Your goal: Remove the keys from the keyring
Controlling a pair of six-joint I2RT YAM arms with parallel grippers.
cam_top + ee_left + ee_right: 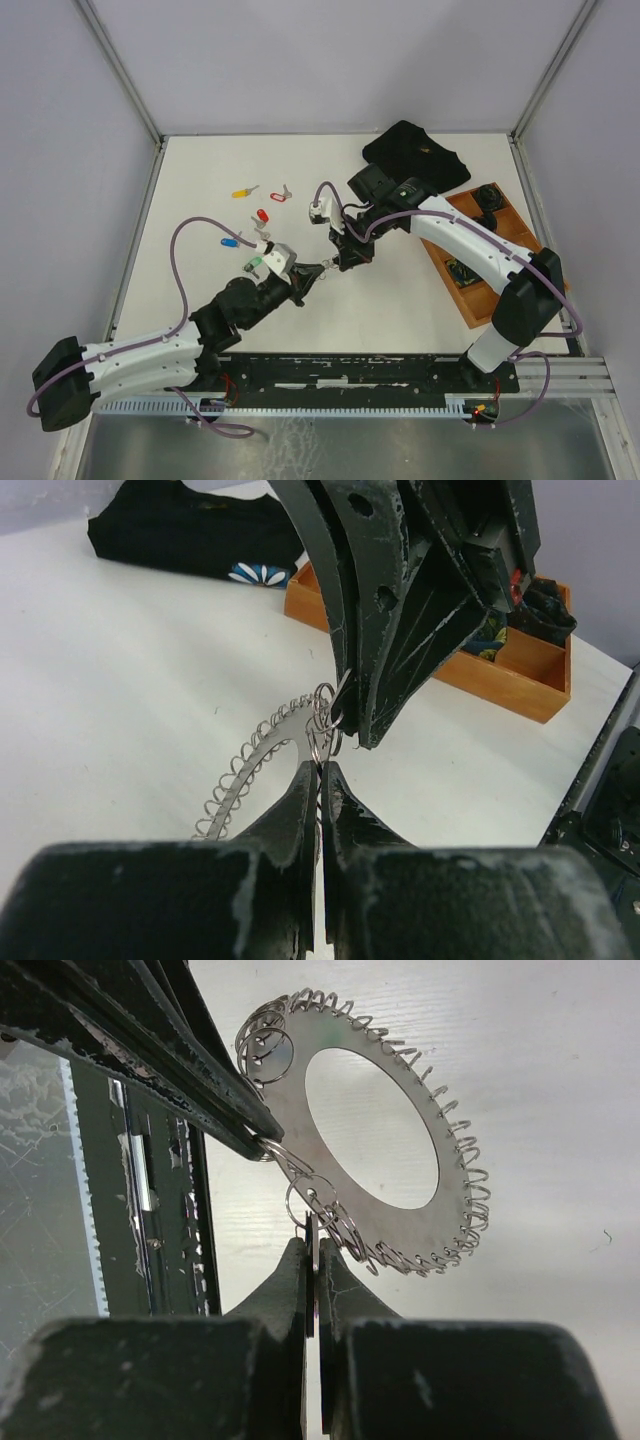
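Right wrist, keyring (410, 1228): flat silvery loop-fringed circle, no long axis
Left pincer (320, 768): clamped on keyring
Right pincer (312, 1250): clamped on keyring

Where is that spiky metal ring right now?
The keyring is held near the middle of the table, pinched between the left gripper and the right gripper, just right of the loose keys in the top view.
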